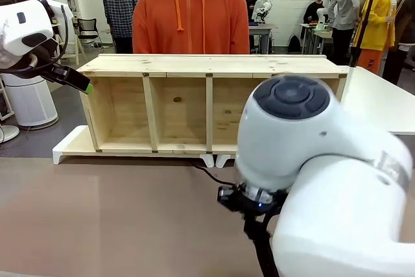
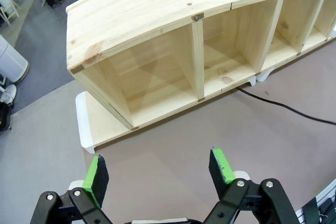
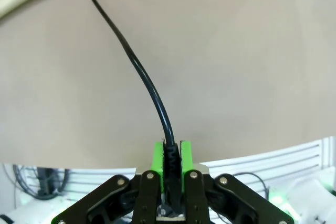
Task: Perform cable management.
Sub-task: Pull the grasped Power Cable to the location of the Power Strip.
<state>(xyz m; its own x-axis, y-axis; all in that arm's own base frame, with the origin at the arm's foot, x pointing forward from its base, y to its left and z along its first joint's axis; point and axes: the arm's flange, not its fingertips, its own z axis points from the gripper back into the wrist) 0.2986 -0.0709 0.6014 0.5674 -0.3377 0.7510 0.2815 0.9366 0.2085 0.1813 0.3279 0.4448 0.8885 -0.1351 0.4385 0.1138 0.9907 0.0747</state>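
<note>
The cable (image 3: 139,72) is a thin black cord lying across the brown tabletop. My right gripper (image 3: 170,153) is shut on it, and the cord's thicker ribbed part sits between the green pads. From there the cable (image 1: 209,174) runs back under the front edge of the wooden shelf (image 1: 207,69). It also crosses the table beside the shelf (image 2: 157,19) as the cable (image 2: 283,106) in the left wrist view. My left gripper (image 2: 157,169) is open and holds nothing. It hovers off the shelf's left end, where the left gripper (image 1: 86,87) shows its green tip.
My right arm (image 1: 311,160) hides the table's near right. A person in an orange hoodie (image 1: 191,14) stands behind the shelf. A white board (image 1: 65,147) lies under the shelf. A white table (image 1: 379,102) stands at the right and a white appliance (image 1: 29,102) at the left.
</note>
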